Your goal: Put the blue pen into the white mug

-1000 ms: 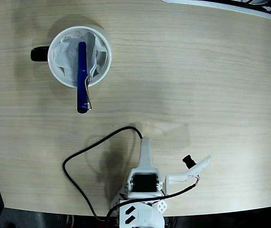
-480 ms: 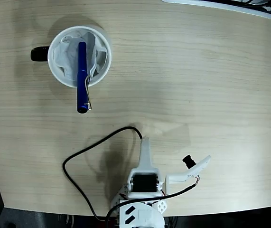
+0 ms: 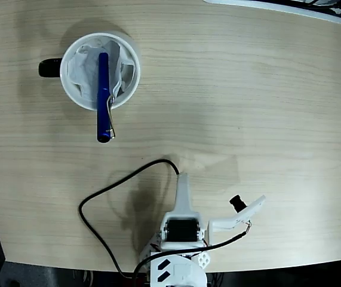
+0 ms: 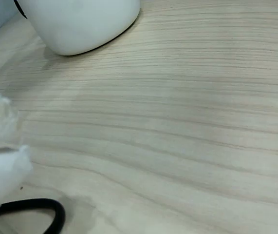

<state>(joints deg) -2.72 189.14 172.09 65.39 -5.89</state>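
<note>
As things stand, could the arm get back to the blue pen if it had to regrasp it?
Probably yes. The blue pen leans in the white mug, its clipped end sticking out over the rim toward the arm. Bare table lies between; only the black cable curls near the base.

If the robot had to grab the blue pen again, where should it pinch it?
Probably the cap end of the blue pen, which sticks out past the rim of the white mug toward the arm in the fixed view. Come from above, fingers across the slim barrel, since the other end rests inside on crumpled paper.
</note>
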